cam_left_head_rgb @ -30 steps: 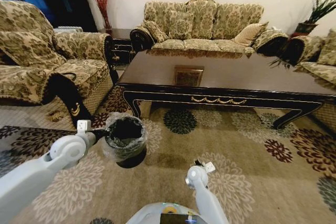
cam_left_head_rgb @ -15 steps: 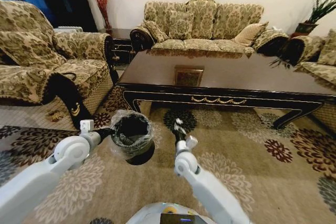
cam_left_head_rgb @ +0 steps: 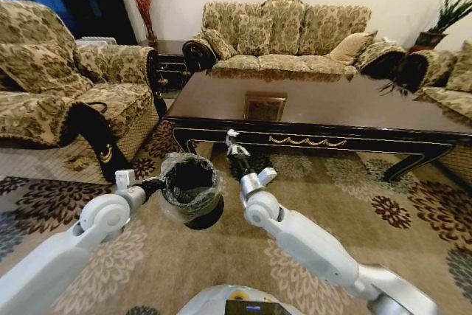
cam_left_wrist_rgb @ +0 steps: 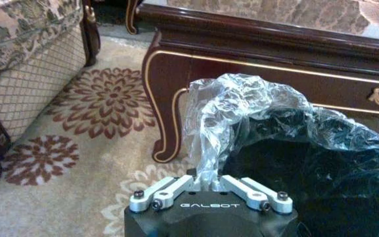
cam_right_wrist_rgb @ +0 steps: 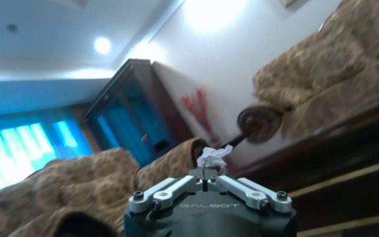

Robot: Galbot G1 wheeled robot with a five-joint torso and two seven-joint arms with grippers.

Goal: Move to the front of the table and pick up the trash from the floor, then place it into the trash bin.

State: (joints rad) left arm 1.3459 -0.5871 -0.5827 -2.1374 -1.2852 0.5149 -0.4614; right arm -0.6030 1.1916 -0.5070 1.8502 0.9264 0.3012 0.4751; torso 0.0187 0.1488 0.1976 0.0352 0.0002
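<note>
The trash bin (cam_left_head_rgb: 190, 188), black with a crinkly clear liner, stands on the carpet before the dark brown table (cam_left_head_rgb: 317, 101). My left gripper (cam_left_head_rgb: 155, 184) is shut on the bin's liner at its rim, seen close in the left wrist view as the gripper (cam_left_wrist_rgb: 209, 181) pinching the clear plastic (cam_left_wrist_rgb: 242, 108). My right gripper (cam_left_head_rgb: 237, 154) is raised just right of the bin and is shut on a white crumpled paper scrap (cam_left_head_rgb: 232, 136). In the right wrist view the scrap (cam_right_wrist_rgb: 213, 155) sticks up from the closed right gripper (cam_right_wrist_rgb: 206, 174).
An armchair (cam_left_head_rgb: 66, 86) stands to the left and a sofa (cam_left_head_rgb: 284, 35) behind the table. The table's curved leg (cam_left_wrist_rgb: 165, 108) is close beside the bin. Open patterned carpet (cam_left_head_rgb: 332, 204) lies to the right. A potted plant (cam_left_head_rgb: 442, 23) sits at the back right.
My right arm rose from low near my base, forward and left, to beside the bin, carrying the white scrap. The bin in my left gripper shifted slightly right.
</note>
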